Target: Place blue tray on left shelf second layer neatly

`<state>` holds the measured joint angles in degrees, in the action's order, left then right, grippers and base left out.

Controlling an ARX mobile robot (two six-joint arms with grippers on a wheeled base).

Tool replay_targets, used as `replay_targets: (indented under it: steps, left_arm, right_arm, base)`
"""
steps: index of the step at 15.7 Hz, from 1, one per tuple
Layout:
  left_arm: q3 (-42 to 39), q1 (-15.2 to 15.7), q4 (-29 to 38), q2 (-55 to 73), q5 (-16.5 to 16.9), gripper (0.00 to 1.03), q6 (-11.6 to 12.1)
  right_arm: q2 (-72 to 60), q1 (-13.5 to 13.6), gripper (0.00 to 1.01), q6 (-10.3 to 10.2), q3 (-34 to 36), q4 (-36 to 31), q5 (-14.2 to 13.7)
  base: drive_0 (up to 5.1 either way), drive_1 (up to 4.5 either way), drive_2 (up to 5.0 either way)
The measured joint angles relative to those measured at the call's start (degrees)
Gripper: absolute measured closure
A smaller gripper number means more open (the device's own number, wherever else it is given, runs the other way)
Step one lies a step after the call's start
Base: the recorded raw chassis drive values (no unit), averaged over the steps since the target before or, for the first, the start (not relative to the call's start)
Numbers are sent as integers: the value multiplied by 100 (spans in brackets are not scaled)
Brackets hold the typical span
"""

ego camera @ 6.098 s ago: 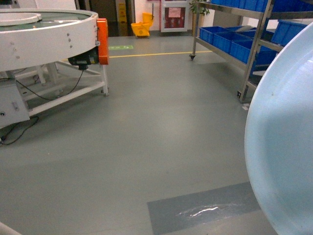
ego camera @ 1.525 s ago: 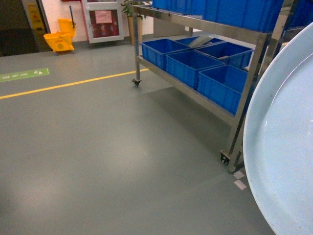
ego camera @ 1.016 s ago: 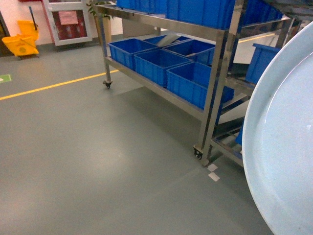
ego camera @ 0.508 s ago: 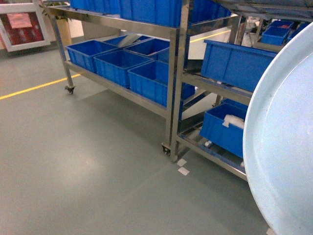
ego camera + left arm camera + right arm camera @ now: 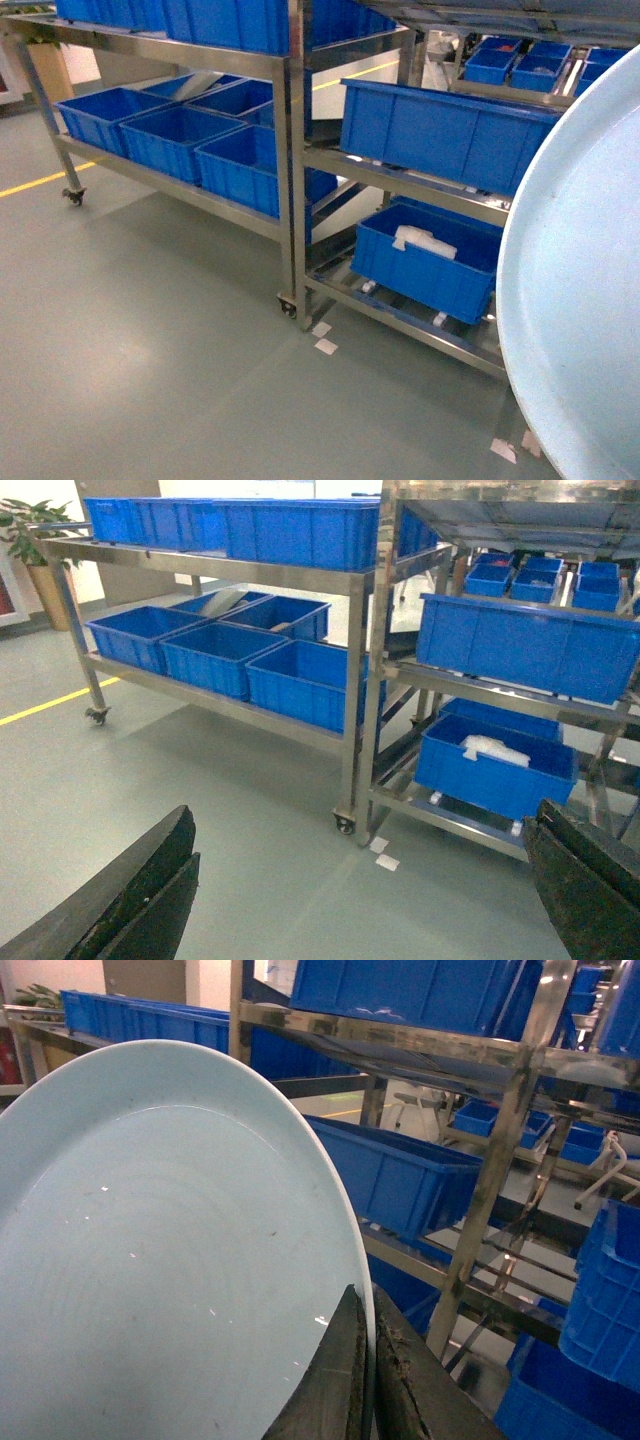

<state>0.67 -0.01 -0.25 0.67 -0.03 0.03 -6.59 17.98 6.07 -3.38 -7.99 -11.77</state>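
Right gripper [image 5: 366, 1380]: its two dark fingers are pinched together on the rim of the blue tray [image 5: 170, 1260], one finger on each face of the edge.
Blue tray: held up in the air and tilted steeply, its glossy inner face turned to the wrist camera; in the head view it fills the right edge of the picture [image 5: 585, 290], in front of the racks and not on any tier.
Left gripper [image 5: 360, 900]: its two dark fingers [image 5: 130, 900] stand wide apart at the lower corners of the wrist view, with nothing between them.
Left shelf [image 5: 285, 150]: a shiny steel rack on castors, just ahead on the grey floor [image 5: 150, 360]; blue crates [image 5: 170, 135] sit side by side on its lower tier, and more line the tier above.
Right rack [image 5: 400, 185]: stands touching or just beside the left shelf's corner post; one long blue crate [image 5: 440, 130] sits on a middle tier, another holding something white [image 5: 425, 240] on the bottom tier.
Floor marks: small white tape squares [image 5: 322, 338] lie by the left shelf's near castor.
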Motion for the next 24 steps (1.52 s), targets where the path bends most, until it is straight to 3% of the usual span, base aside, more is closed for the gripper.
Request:
replay_targets:
  steps: [24]
  left_arm:
    - [0,0,0,0,0,5,0]
  right_arm:
    - [0,-2,99,0,0,0,0]
  base:
    - [-148,-148,-148]
